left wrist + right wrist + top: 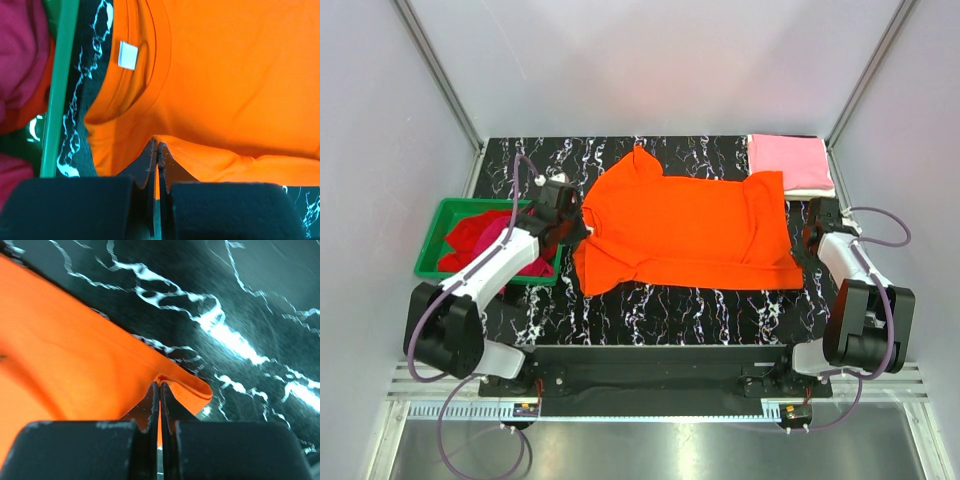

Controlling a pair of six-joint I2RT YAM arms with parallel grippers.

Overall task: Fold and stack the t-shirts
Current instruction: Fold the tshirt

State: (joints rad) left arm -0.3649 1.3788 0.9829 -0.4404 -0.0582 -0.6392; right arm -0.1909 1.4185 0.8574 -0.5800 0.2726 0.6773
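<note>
A bright orange t-shirt (685, 230) lies spread across the black marbled table, collar to the left. My left gripper (582, 228) is shut on its cloth beside the collar (125, 75); the left wrist view shows orange fabric pinched between the jaws (158, 145). At the shirt's right edge, my right gripper (806, 240) is shut on the hem corner (187, 390), cloth folded over its tips (160, 385). A folded pink t-shirt (788, 160) sits on a cream-white one (812, 191) at the back right. Crimson and red t-shirts (480, 240) fill the bin.
A green plastic bin (440, 212) stands at the left of the table, close beside my left arm. The bin's rim (60, 85) runs along the left of the left wrist view. White walls enclose the table at the back and sides.
</note>
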